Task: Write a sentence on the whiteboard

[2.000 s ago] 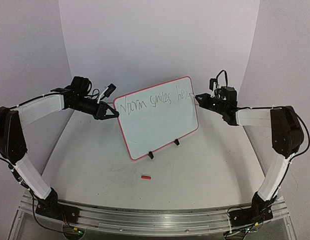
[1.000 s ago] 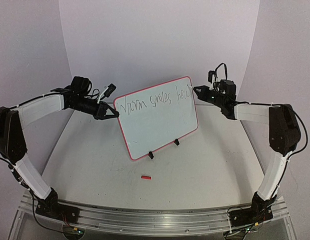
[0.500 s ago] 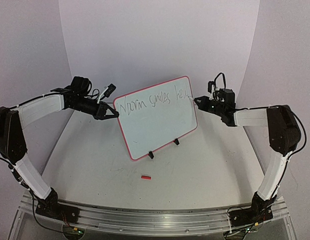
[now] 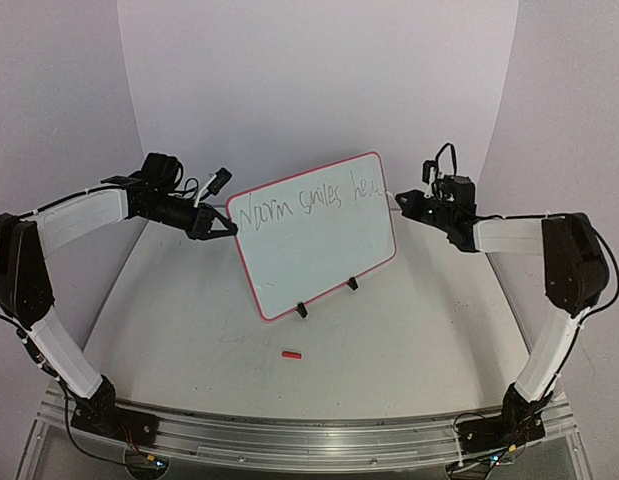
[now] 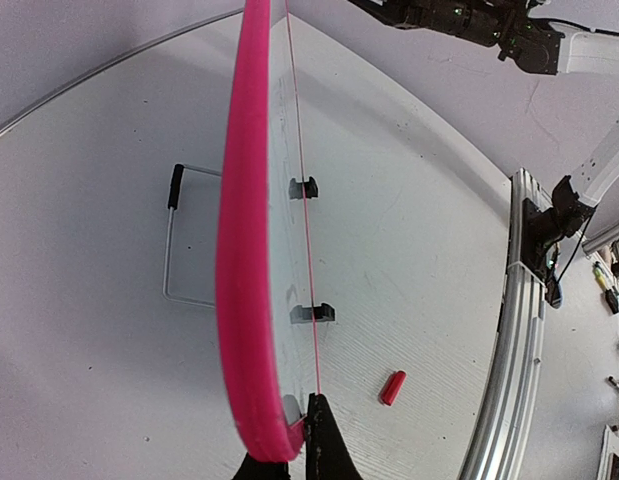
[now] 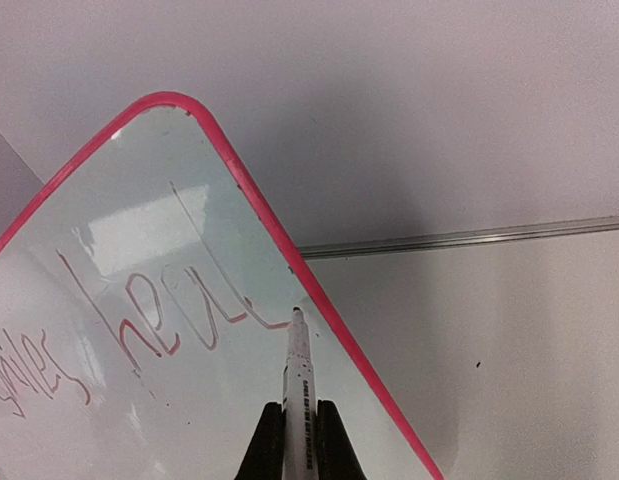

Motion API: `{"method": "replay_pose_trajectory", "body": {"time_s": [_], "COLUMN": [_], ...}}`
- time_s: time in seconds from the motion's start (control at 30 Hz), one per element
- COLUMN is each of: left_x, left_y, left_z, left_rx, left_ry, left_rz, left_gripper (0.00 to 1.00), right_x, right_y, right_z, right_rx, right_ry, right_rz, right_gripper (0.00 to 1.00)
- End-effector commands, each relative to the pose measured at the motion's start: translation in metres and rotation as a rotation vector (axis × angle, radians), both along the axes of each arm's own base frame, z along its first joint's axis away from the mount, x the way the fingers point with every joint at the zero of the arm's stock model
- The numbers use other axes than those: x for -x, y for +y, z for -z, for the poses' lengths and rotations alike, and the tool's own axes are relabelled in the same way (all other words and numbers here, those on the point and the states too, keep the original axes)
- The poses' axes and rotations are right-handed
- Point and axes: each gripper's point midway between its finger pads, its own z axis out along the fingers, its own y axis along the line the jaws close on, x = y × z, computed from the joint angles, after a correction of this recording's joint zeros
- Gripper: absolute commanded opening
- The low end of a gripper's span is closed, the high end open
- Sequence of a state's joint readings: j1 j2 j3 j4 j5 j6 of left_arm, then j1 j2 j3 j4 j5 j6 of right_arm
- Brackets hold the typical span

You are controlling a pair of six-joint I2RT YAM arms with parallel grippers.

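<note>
the left gripper (image 4: 227,228) is clamped on the left rim of the whiteboard (image 4: 319,255), stood near the table's (image 4: 419,320) far edge with the sentence (image 4: 309,198) along its top. a marker (image 6: 298,370) is pinched in the right gripper (image 4: 397,200), tip touching the last stroke.

Left claw (image 5: 287,442) pinches the whiteboard (image 5: 239,250) edge; red cap (image 5: 392,387) lies nearby
</note>
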State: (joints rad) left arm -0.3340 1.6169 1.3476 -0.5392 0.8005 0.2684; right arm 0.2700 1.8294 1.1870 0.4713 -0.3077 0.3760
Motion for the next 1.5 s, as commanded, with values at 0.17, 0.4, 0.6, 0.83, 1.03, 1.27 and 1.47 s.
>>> {"method": "replay_pose_trajectory", "body": {"time_s": [0.17, 0.4, 0.6, 0.83, 1.03, 1.27, 1.47], "left_x": [-0.004, -0.003, 0.0, 0.003, 0.005, 0.005, 0.005], "left_y": [0.006, 0.005, 0.001, -0.002, -0.004, -0.005, -0.005], "left_z": [0.014, 0.012, 0.013, 0.012, 0.011, 0.01, 0.011], "left_rx": [-0.092, -0.086, -0.089, -0.09, -0.091, -0.092, -0.093], "left_ry": [-0.076, -0.078, -0.078, -0.082, -0.086, -0.09, -0.09], "left_rz": [0.001, 0.006, 0.016, 0.025, 0.031, 0.033, 0.033], "left_gripper": [0.0, 0.0, 0.0, 0.0, 0.0, 0.0, 0.0], "right_x": [0.055, 0.095, 0.138, 0.186, 0.218, 0.227, 0.212], "right_y": [-0.003, 0.013, 0.06, 0.129, 0.186, 0.235, 0.259], "right_z": [-0.094, -0.101, -0.091, -0.074, -0.059, -0.033, -0.016], "right_rx": [-0.004, 0.011, 0.0, 0.006, -0.008, -0.008, -0.02], "right_ry": [-0.155, -0.116, -0.068, -0.027, -0.016, 0.016, 0.035], "right_rz": [-0.092, -0.226, -0.407, -0.61, -0.779, -0.893, -0.915], "right_gripper": [0.0, 0.0, 0.0, 0.0, 0.0, 0.0, 0.0]}}
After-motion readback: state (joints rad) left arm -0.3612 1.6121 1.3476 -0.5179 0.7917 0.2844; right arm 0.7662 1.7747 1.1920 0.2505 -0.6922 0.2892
